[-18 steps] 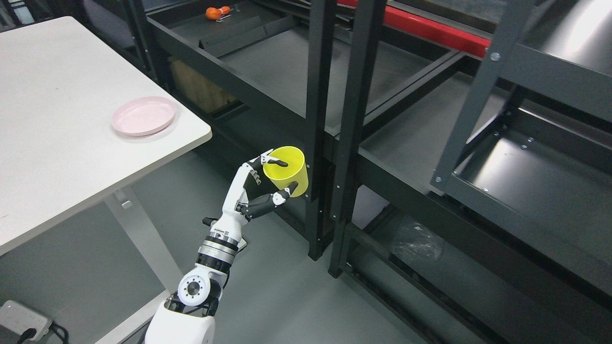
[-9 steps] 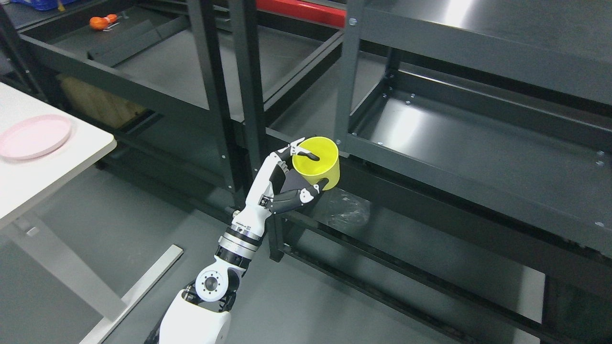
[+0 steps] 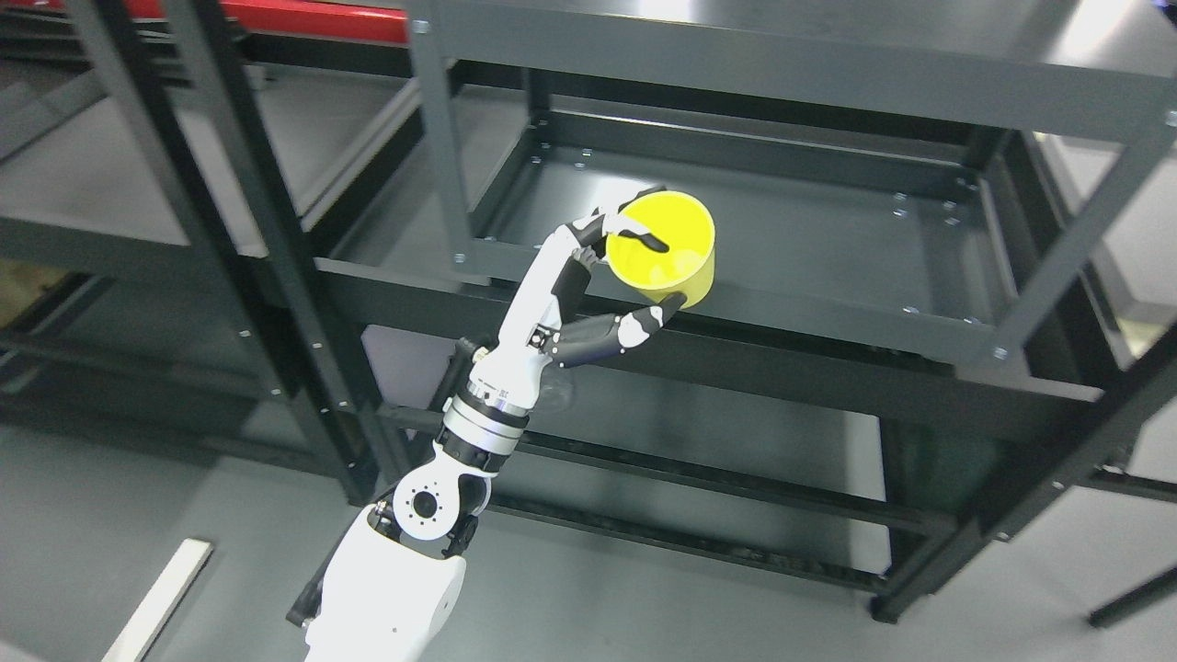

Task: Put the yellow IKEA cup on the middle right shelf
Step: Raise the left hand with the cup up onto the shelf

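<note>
The yellow cup [image 3: 667, 246] is upright in my left hand [image 3: 634, 276], one finger hooked over its rim and the thumb pressed low against its side. It hangs at the front edge of the dark metal middle shelf [image 3: 828, 239] of the right rack, its base near the shelf's front lip. My left arm rises from the lower left of the head view. The right arm does not show.
The right rack has an upper shelf [image 3: 791, 55] above the cup and corner posts [image 3: 441, 147] at the shelf's left front. A second rack [image 3: 221, 184] stands to the left. A red beam [image 3: 313, 18] runs behind. A pale strip [image 3: 156, 602] lies on the grey floor.
The whole view has swung right, so the table and pink plate are gone from sight. My left hand has carried the cup up and right to the middle shelf's front edge.
</note>
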You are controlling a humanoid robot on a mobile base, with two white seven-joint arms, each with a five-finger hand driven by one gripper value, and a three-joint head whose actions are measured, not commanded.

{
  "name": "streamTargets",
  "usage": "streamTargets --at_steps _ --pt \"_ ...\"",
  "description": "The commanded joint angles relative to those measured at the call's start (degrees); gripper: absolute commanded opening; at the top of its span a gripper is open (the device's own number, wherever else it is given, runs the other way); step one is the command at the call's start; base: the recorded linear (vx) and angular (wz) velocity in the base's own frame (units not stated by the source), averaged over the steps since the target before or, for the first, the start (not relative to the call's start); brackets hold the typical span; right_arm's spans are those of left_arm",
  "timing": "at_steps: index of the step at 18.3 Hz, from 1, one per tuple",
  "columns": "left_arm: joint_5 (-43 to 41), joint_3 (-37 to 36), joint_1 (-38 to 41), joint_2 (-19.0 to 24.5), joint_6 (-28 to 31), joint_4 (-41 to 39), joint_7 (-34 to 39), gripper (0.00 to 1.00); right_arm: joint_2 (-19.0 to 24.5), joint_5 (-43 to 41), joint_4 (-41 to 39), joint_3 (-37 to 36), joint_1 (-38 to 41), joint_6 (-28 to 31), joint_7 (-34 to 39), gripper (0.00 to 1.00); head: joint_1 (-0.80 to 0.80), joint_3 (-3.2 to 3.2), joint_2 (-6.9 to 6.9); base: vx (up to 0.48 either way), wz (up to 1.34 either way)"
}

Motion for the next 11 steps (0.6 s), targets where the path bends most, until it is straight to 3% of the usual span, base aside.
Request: streamTargets --at_steps 1,7,11 --pt "-0.1 -2.4 -6.1 1.0 0.2 -7.0 0.2 0.01 -1.0 -1.4 0.0 1.0 0.8 0.0 0.0 0.99 0.0 0.0 0.0 -0.029 -0.46" --pt "-1.9 0.0 -10.0 1.0 2.0 -9.0 0.6 0.01 -1.0 -1.4 -0.1 1.0 0.8 0.0 0.0 0.99 0.0 0.0 -0.01 0.022 -0.24" --pt "-1.7 1.0 -15.6 1.0 5.9 -8.6 6.3 0.0 -1.0 -1.4 0.0 1.0 0.8 0.0 0.0 0.99 0.0 0.0 -0.01 0.031 -0.06"
